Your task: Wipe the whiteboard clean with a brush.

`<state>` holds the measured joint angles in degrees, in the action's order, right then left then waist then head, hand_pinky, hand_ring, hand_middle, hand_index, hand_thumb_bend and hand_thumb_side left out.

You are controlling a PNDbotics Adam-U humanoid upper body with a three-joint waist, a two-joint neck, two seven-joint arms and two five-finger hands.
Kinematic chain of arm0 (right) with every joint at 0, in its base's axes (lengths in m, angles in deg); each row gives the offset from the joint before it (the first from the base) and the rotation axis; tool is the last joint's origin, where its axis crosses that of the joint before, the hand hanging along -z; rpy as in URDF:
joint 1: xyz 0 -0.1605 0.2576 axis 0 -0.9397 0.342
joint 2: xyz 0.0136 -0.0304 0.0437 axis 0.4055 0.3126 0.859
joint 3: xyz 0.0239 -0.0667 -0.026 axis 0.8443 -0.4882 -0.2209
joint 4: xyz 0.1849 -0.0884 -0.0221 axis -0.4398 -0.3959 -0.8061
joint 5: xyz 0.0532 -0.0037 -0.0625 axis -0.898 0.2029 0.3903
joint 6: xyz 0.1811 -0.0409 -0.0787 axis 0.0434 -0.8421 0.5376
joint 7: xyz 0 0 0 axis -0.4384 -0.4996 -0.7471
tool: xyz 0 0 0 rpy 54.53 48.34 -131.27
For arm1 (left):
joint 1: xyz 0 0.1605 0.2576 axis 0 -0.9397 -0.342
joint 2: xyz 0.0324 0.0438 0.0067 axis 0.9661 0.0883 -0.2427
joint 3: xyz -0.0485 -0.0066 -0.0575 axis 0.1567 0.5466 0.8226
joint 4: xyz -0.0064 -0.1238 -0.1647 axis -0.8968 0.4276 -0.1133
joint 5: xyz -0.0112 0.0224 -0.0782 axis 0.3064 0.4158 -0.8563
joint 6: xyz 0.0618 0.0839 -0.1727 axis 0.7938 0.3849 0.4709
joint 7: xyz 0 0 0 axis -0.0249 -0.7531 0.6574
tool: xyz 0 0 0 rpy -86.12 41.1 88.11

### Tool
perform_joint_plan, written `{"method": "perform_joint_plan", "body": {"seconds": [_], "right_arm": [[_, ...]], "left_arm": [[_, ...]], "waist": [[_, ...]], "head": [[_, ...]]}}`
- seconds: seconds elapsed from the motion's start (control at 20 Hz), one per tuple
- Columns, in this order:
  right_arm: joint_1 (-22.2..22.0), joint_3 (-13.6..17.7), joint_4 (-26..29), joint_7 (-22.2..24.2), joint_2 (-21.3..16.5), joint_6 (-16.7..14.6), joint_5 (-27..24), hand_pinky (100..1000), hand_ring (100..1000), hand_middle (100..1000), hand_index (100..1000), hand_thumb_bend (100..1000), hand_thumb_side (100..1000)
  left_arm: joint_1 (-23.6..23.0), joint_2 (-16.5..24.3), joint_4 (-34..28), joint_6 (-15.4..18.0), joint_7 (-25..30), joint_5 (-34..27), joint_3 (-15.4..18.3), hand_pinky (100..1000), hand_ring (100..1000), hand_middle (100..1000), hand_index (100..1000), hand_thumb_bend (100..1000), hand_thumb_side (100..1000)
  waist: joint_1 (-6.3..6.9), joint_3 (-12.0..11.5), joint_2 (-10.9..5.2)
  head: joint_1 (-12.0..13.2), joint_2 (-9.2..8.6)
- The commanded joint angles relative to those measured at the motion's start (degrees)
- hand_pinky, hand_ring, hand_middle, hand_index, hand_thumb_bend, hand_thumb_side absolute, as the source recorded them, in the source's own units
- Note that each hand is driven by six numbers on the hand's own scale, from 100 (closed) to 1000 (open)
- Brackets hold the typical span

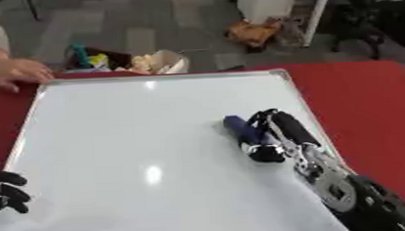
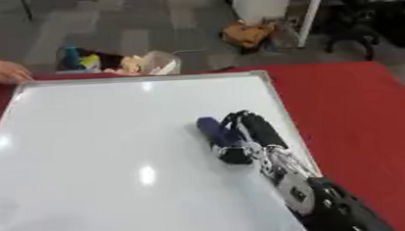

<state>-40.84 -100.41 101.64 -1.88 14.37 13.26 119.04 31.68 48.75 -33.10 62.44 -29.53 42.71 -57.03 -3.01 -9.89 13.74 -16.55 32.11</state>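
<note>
Left hand point(image 1: 3, 192) idle at near corner, fingers curled on nothing. Right hand point(image 1: 275, 134) fingers wrapped round blue brush point(image 1: 241, 130), pressed flat on whiteboard point(image 1: 138, 140). Beyond fingers, board surface looks bare. Person's hand point(image 1: 15, 71) steadying far corner above red worktop point(image 1: 368, 105). Risk: board sliding if strokes push sideways.

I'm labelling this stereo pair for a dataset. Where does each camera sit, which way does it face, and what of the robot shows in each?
Left eye view: in the head, looking down at the whiteboard on the red table; shows the right hand curled round a blue brush, and the left hand at the lower left edge.
Right eye view: same head, set slightly to the right; only the right hand shows.
Shared: board, brush, and a person's hand at the far left corner.
</note>
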Motion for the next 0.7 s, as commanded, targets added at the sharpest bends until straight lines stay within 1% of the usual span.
{"method": "perform_joint_plan", "body": {"seconds": [0.05, 0.4, 0.7], "right_arm": [[-0.08, -2.12, 0.98, 1.56, 0.9, -0.54, 0.53, 631, 611, 533, 712, 100, 359], [0.09, -4.13, 3.19, 2.5, 2.66, -1.77, 0.89, 631, 608, 527, 709, 100, 361], [-0.52, -6.56, 8.18, 3.75, 3.58, -3.56, 1.33, 631, 605, 522, 707, 100, 355]], "left_arm": [[0.4, 0.69, -0.85, -0.08, -0.03, -0.25, 0.28, 488, 543, 590, 672, 664, 931], [0.26, 0.61, -0.79, -0.18, 0.02, -0.37, 0.23, 488, 543, 590, 672, 665, 931], [0.0, 0.54, -0.69, -0.29, 0.01, -0.47, 0.24, 488, 543, 590, 672, 665, 930]], "waist": [[0.15, -0.03, -0.75], [-0.02, 0.39, -1.25], [-0.14, 1.4, -1.83]], "head": [[-0.18, -0.37], [-0.07, -0.22], [0.13, 0.0]]}}
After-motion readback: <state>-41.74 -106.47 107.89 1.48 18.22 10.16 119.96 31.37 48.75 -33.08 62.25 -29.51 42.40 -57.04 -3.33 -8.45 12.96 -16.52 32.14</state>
